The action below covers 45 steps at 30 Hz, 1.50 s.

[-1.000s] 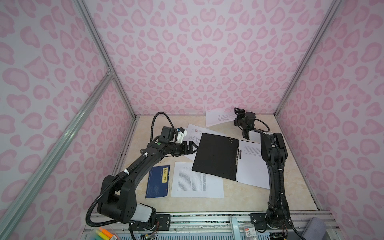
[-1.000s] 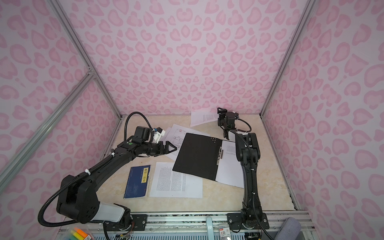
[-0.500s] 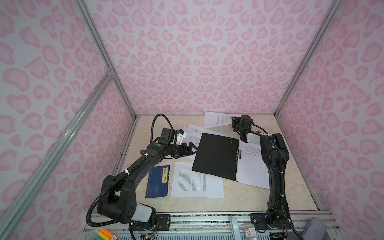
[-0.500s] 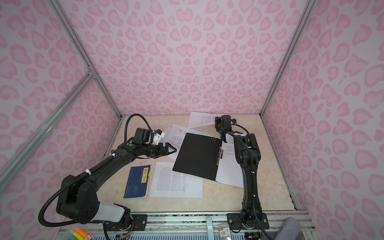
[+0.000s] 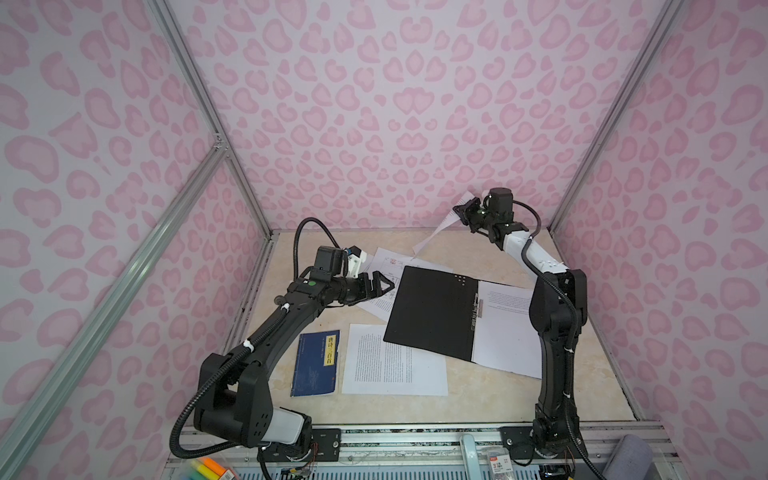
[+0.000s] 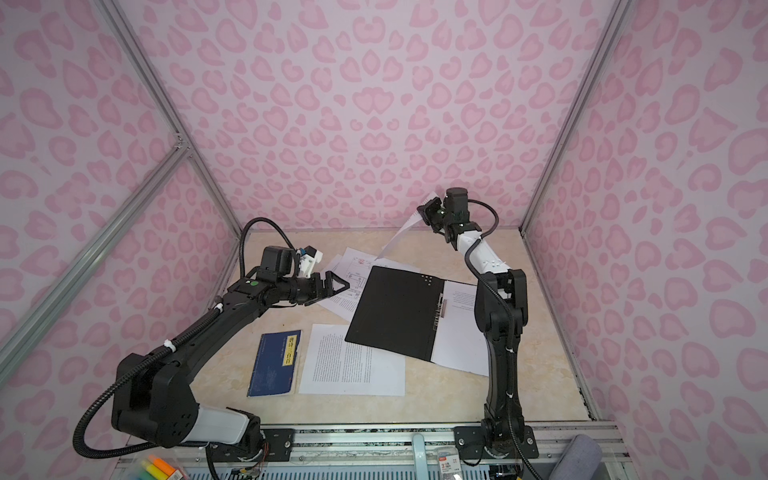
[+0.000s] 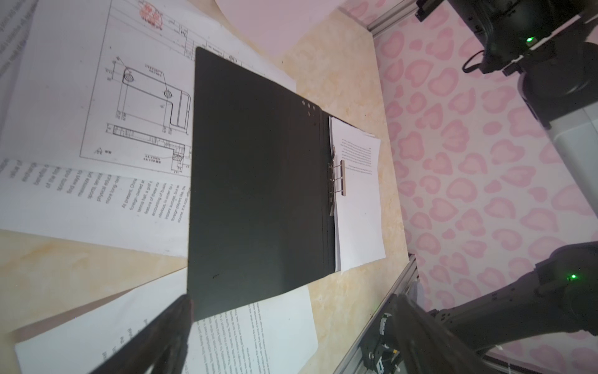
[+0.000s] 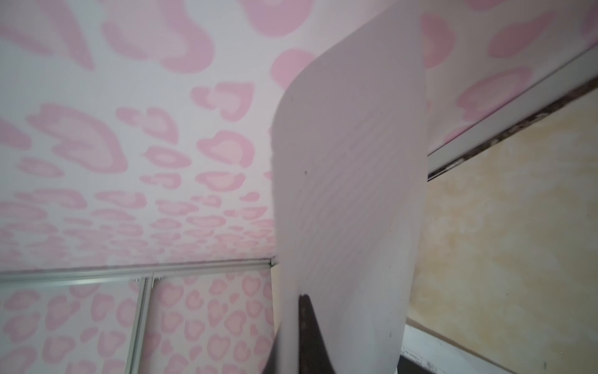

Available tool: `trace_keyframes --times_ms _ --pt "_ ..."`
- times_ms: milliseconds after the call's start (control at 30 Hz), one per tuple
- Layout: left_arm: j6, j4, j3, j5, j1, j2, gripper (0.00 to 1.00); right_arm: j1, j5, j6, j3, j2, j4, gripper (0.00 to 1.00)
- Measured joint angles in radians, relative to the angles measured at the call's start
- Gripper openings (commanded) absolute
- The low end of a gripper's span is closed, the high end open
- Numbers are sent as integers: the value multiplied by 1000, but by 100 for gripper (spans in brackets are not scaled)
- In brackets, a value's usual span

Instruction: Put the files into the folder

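Both jaws noted: right jaws are pinching a sheet aloft over the bench's back edge; left jaws are standing wide beside the open folder, mid-bench. Advisable: lowering it flat and square onto the filed pages.

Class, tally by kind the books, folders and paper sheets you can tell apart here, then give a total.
Folder: 1
Book: 1
Sheets: at least 5: lifted sheet, drawing sheet, text sheet beneath it, front sheet, filed sheet
Total: at least 7
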Motion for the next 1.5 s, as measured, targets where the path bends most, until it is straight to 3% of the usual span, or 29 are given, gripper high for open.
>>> trace_keyframes --times_ms 100,200,433,633,933,1167,1300,1500 --pt "-31 19 31 -2 20 20 98 27 -114 -193 111 -11 -236 0" --pt "-58 35 60 -5 38 42 98 57 -222 -343 116 -60 -406 0" --pt "-57 37 133 6 17 127 98 55 -348 -555 -121 -268 -593 0" --pt "-32 19 123 7 -23 140 98 -28 -423 -468 -466 -446 -451 0" --pt "4 -14 138 -1 -56 170 98 -59 -451 -421 -579 -586 -404 0" --pt "9 -17 200 -1 -85 226 98 14 -467 -359 -586 -672 -343 0" --pt "9 -18 213 -1 -103 243 98 -12 -441 -394 -668 -684 -395 0" --pt "15 -25 218 0 -156 286 98 -101 -281 -573 -713 -638 -589 0"
